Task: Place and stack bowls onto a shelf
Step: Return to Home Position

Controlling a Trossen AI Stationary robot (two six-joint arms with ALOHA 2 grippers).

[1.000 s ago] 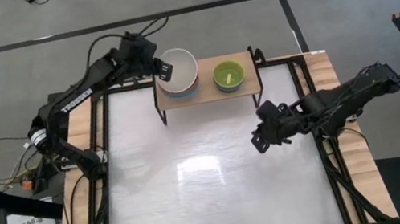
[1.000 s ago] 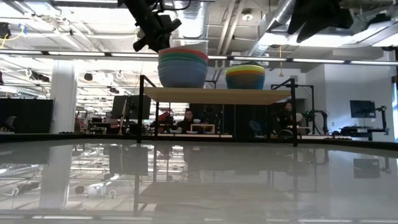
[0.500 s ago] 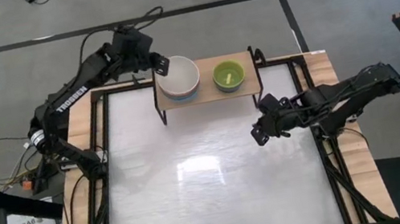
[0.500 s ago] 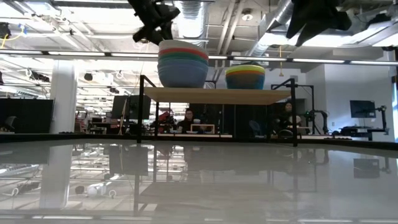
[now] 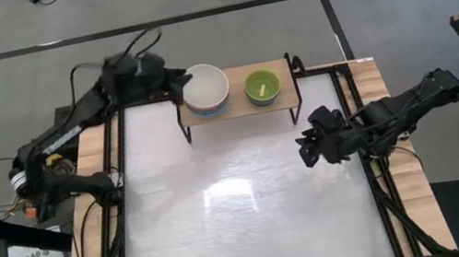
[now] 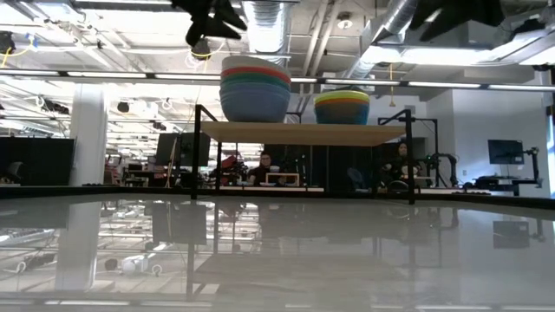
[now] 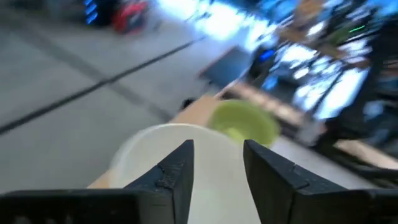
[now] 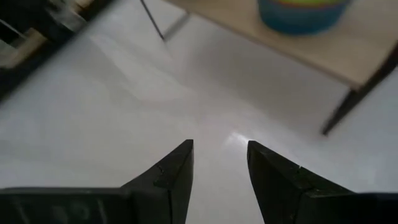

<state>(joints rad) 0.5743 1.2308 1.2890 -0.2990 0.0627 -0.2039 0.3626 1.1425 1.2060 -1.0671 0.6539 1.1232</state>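
Observation:
On the shelf [image 5: 240, 110] at the table's far edge stand two stacks of bowls. The larger stack [image 6: 254, 91] has a white bowl [image 5: 205, 87] on top; the smaller stack [image 6: 342, 107] has a lime green bowl [image 5: 262, 86] on top. My left gripper [image 5: 178, 80] hovers open just left of and above the white bowl [image 7: 168, 149], touching nothing. My right gripper [image 5: 306, 151] is open above the table, near its right side, with the shelf [image 8: 323, 56] ahead of it.
The white tabletop [image 5: 243, 210] spreads in front of the shelf, framed by black rails and a wooden border [image 5: 378, 85]. The shelf's thin black legs [image 6: 197, 152] stand on the table's far part. People sit far off in the room behind [image 6: 260, 165].
My left gripper has let go of the white bowl's left rim and risen above the larger stack. The white bowl stays nested on top of that stack. My right gripper has drifted a little toward the table's right edge.

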